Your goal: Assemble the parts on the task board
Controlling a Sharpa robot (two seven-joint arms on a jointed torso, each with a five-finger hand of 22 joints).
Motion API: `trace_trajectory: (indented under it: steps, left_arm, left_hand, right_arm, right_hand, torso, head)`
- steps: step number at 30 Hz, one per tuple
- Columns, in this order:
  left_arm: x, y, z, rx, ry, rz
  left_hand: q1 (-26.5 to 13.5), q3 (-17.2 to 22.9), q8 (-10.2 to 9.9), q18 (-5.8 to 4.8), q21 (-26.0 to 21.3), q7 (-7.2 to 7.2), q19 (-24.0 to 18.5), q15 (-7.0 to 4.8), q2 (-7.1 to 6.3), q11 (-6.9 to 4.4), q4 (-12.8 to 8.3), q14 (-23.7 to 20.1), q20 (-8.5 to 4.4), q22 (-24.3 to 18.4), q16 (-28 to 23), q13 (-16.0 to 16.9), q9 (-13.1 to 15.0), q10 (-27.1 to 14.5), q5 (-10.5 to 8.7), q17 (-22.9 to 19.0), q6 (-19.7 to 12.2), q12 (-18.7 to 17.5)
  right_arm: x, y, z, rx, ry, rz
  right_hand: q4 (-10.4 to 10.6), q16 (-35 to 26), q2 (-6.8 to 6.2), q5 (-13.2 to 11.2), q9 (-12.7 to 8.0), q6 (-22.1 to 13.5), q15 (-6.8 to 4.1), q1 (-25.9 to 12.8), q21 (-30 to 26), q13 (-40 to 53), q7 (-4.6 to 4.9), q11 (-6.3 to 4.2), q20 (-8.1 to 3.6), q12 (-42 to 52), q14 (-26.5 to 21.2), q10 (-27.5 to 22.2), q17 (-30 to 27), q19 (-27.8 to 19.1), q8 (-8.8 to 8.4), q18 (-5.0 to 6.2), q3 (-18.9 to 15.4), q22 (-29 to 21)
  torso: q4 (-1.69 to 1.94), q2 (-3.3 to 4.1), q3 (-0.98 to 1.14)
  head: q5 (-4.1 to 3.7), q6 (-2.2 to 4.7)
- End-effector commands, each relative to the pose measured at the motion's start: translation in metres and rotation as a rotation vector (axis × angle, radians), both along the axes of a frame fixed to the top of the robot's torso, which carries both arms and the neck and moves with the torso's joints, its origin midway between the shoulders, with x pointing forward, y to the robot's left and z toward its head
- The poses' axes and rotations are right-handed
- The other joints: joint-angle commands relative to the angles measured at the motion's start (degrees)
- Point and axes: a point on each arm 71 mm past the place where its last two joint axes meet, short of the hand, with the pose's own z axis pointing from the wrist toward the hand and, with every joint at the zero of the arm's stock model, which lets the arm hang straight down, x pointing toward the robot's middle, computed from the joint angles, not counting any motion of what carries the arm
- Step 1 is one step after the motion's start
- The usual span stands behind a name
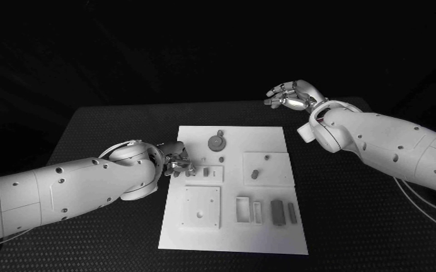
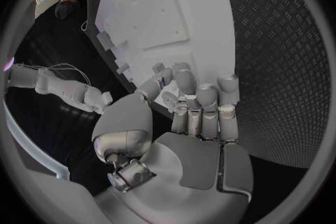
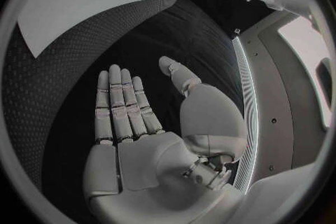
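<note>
black table [image 1: 354, 221], white task board [image 1: 273, 135] lying on it

I see a flat white rectangular task board [image 1: 273, 135] with small grey parts [image 1: 277, 212], on a black table [image 1: 109, 127] with a fine diamond-grid texture.

The surface [image 1: 109, 127] was black and matt, with a rough, raised grid pattern plain in the left wrist view. The task board [image 1: 273, 135] was white, smooth and matt, like plastic. The parts [image 1: 277, 212] looked grey and dull. The left hand [image 2: 189, 140] and right hand [image 3: 150, 145] were smooth silver, satin like brushed metal, with a soft sheen on the fingers [image 3: 115, 106]. The arms [image 1: 73, 187] were smooth, slightly glossy white plastic.
</note>
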Motion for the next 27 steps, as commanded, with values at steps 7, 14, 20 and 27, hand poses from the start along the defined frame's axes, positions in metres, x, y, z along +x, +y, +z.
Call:
trace_trajectory:
  steps: [7,14,20,27]
  left_arm:
    - [-0.0018,-0.0020,-0.0049,0.033,0.035,-0.013]
    - [-0.0030,-0.0056,-0.0070,0.036,0.063,-0.025]
    - [-0.0026,-0.0083,-0.0082,0.047,0.077,-0.034]
    - [-0.0012,-0.0098,-0.0087,0.052,0.078,-0.033]
  left_hand:
    - [0.3,2.6,0.4,1.06,0.2,-2.05,0.3,-5.97,0.10,-4.56,1.3,5.5,-6.24,0.5,-0.3,0.1,0.4,4.6,0.77,0.1,2.6,-0.4]
    - [-1.4,2.3,0.7,0.97,0.2,-2.24,0.4,-6.01,0.98,-4.73,1.5,5.7,-6.10,0.5,-0.3,0.3,0.5,4.7,1.03,0.4,3.5,-0.2]
    - [-4.1,3.3,0.8,1.02,0.2,-2.47,0.1,-6.10,2.39,-4.99,1.4,5.7,-6.09,0.6,0.0,0.9,0.2,4.6,0.47,0.8,4.4,0.3]
    - [-5.5,8.0,1.2,1.02,0.3,-2.58,0.4,-6.11,1.86,-5.02,1.6,5.8,-6.06,0.6,0.0,1.5,-0.5,4.6,-2.87,1.2,4.8,0.5]
  right_arm:
    - [-0.0010,0.0038,0.0003,-0.006,0.000,0.024]
    - [-0.0008,0.0036,0.0003,-0.007,0.000,0.023]
    - [-0.0006,0.0036,0.0002,-0.007,0.000,0.021]
    - [-0.0005,0.0045,0.0001,-0.008,0.000,0.024]
  right_hand:
    - [0.0,-0.3,0.16,0.3,-0.1,0.3,0.28,0.5,-0.3,0.0,0.10,0.00,0.06,-0.4,-0.3,0.4,0.1,-0.4,0.17,-0.15,-0.1,0.1]
    - [0.0,-0.4,0.16,0.3,-0.1,0.3,0.28,0.6,-0.4,0.0,0.09,-0.01,0.06,-0.5,-0.3,0.4,0.1,-0.4,0.17,-0.15,-0.1,0.1]
    - [0.0,-0.4,0.11,0.4,-0.2,0.4,0.31,0.7,-0.5,0.0,0.09,0.03,0.07,-0.6,-0.3,0.4,0.2,-0.5,0.16,-0.17,0.0,0.1]
    - [-0.1,-0.5,0.08,0.4,-0.3,0.4,0.36,0.8,-0.7,0.0,0.07,0.07,0.08,-0.8,-0.4,0.4,0.2,-0.6,0.14,-0.20,0.0,0.1]
  torso:
    - [-0.02,0.00,0.02]
    - [-0.04,-0.01,0.07]
    - [-0.10,0.02,0.06]
    - [-0.08,0.04,0.08]
  head:
    - [0.05,-0.12]
    - [0.02,-0.08]
    - [0.05,0.00]
    - [-0.05,-0.02]
